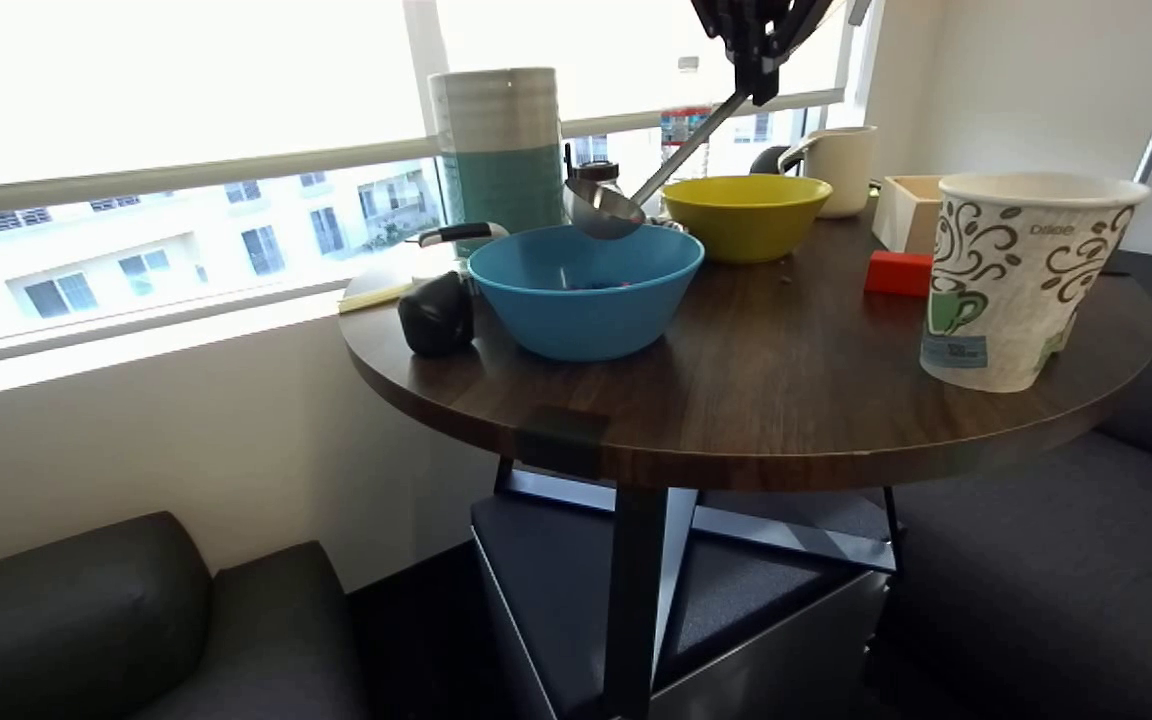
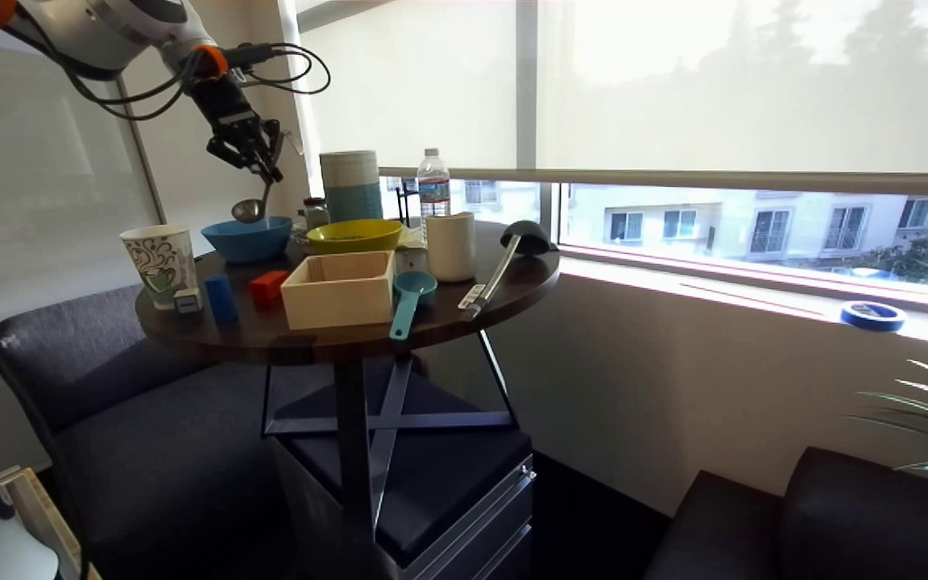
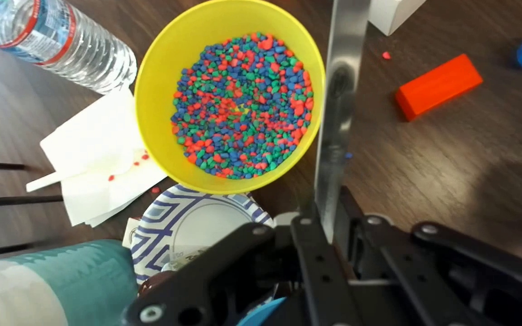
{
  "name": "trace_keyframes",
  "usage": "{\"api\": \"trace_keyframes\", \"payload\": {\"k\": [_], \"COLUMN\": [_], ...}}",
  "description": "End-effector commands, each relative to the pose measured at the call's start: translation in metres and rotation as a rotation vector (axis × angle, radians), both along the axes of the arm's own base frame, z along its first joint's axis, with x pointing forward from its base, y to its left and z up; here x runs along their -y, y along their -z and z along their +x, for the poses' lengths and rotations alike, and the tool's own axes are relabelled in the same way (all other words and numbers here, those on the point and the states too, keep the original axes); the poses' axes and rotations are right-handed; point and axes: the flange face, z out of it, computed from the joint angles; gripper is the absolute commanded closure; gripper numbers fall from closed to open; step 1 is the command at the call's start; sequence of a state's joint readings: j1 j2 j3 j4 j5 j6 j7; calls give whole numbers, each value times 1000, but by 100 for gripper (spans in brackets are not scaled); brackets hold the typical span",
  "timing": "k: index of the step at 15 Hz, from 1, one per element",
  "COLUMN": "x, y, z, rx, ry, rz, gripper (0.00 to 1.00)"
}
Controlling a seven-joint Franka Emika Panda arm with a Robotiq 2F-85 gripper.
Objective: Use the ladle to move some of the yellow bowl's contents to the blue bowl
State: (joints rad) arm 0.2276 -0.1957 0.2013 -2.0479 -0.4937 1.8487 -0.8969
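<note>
Silver metal slants from the end effector (image 1: 757,90) down to the blue bowl (image 1: 586,315): the ladle (image 1: 608,214), its scoop (image 2: 248,211) hanging over that bowl's mouth in both exterior views. The end effector is closed on the handle (image 3: 340,90), pinching it, and has hold of nothing else that shows.

In an exterior view the blue bowl lies below the end effector and to its left, along the line of the handle; the yellow bowl (image 1: 746,228) stands near the blue one, to its right. The wrist view shows pebbles (image 3: 247,131) spread over most of the yellow bowl's floor. Whether the scoop carries any, or touches the blue rim, I cannot tell.

This looks like the pouring step. With the scoop over its target, the coming move probably turns on the handle's slanting long axis: a roll about that line should tip the scoop with little sideways travel. Since the end effector sits well off to one side, too wide a swing could carry the scoop past the rim and spill onto the table (image 1: 786,370).
</note>
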Motion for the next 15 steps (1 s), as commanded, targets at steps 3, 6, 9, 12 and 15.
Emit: {"api": "trace_keyframes", "payload": {"k": [3, 6, 9, 12, 15], "x": [10, 14, 18, 21, 25], "y": [-5, -2, 3, 6, 9], "z": [-24, -30, -36, -42, -46], "rx": [126, 184, 250, 307, 369], "ry": [-106, -147, -199, -248, -284], "rz": [26, 56, 62, 68, 79], "gripper": [96, 96, 96, 96, 96]}}
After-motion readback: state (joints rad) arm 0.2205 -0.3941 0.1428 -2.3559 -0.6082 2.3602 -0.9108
